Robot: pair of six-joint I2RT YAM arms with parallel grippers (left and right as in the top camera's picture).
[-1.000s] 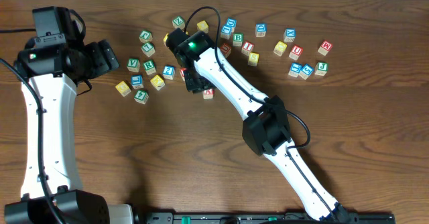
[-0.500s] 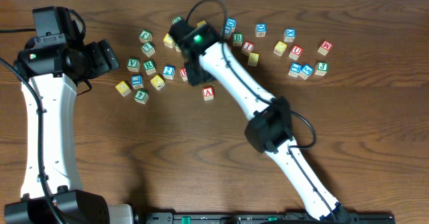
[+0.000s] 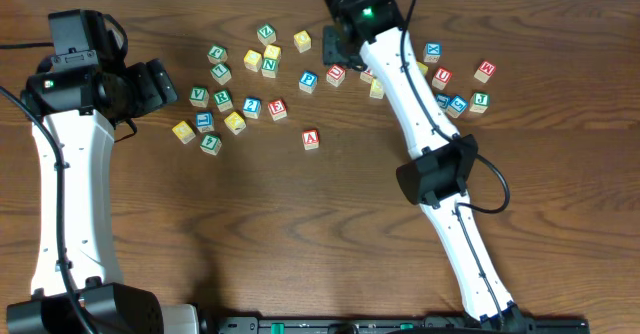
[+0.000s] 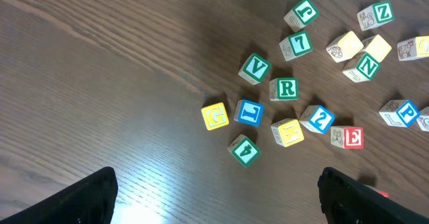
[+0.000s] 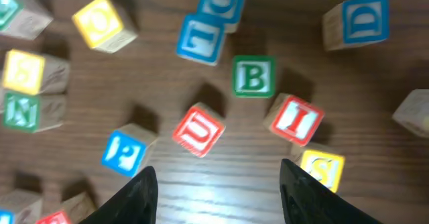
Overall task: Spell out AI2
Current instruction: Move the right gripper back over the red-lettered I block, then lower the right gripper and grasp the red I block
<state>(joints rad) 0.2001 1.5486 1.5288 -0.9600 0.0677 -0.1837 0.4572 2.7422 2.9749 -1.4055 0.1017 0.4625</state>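
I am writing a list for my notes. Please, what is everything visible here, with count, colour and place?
A cube: one, red letter, alone on the near side of the scatter.
2 cube: one, blue figure, left group.
E cube: one, red letter, just right of the 2 cube.
I cube: one, red letter, under the right wrist.
P cube: one, blue letter, middle of the scatter.
other cubes: many, mixed letter colours, far side; the right arm hides some, so no exact count.
table: one, dark brown wood.
left gripper: one, black, open, empty, left of the left group.
right gripper: one, black, open, empty, above the I cube and its neighbours.
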